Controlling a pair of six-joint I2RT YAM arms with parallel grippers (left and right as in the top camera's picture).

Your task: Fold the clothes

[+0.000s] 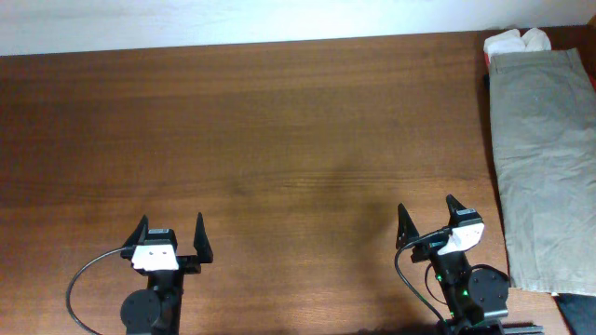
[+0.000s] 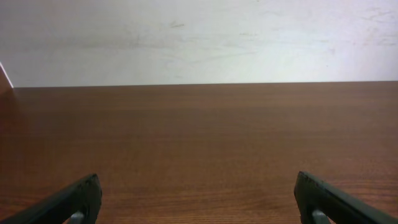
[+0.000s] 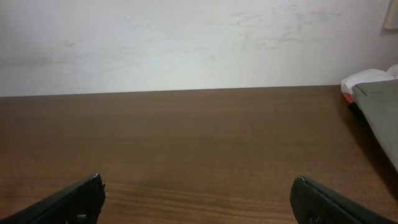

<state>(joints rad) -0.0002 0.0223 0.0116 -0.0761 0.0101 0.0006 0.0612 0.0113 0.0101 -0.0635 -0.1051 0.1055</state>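
A grey-olive garment point(image 1: 543, 158) lies flat in a long strip along the table's right edge; its near edge shows at the right of the right wrist view point(image 3: 382, 112). My left gripper point(image 1: 170, 234) is open and empty at the front left, over bare wood point(image 2: 198, 196). My right gripper point(image 1: 427, 216) is open and empty at the front right, just left of the garment, with only wood between its fingers point(image 3: 198, 198).
White folded items point(image 1: 515, 41) with a red edge lie at the far right corner behind the garment, also in the right wrist view point(image 3: 367, 79). The brown wooden table point(image 1: 261, 140) runs to a white wall at the back.
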